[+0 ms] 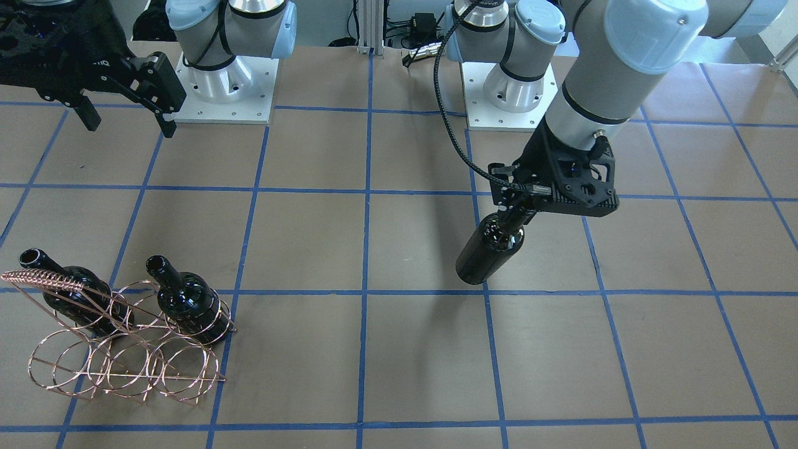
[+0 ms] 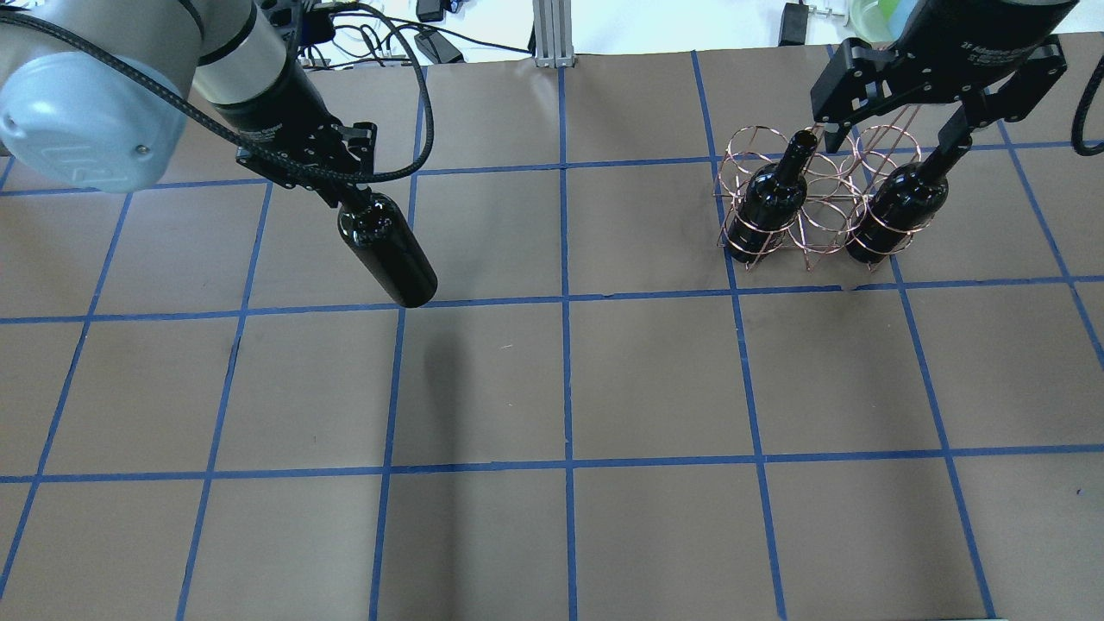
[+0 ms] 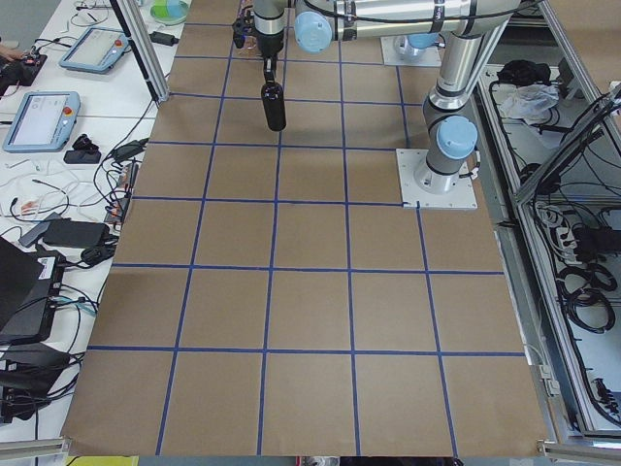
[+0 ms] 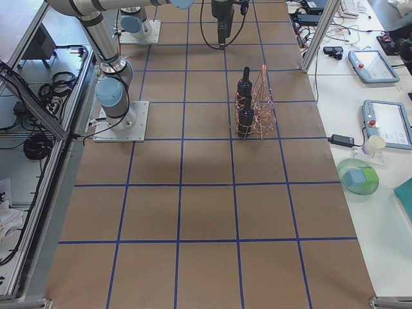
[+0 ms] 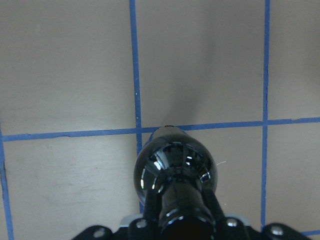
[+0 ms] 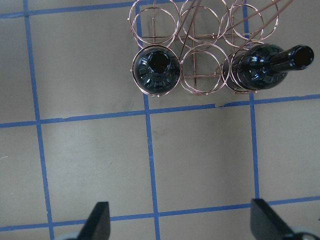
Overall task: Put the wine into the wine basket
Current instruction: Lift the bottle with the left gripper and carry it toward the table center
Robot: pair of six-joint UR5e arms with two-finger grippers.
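My left gripper (image 2: 349, 197) is shut on the neck of a near-black wine bottle (image 2: 388, 252) and holds it upright, hanging above the table. It also shows in the front view (image 1: 489, 249) and in the left wrist view (image 5: 175, 175). The copper wire wine basket (image 2: 819, 203) stands at the table's far right and holds two more bottles (image 2: 768, 203) (image 2: 897, 211) in its outer rings, the ring between them vacant. It also shows in the front view (image 1: 124, 349). My right gripper (image 2: 897, 138) is open and empty, high above the basket.
The table is brown paper with blue tape grid lines (image 2: 565, 302). The two arm bases (image 1: 224, 81) (image 1: 517, 81) stand at the robot's edge. Cables and an aluminium post (image 2: 548, 34) lie beyond the far edge.
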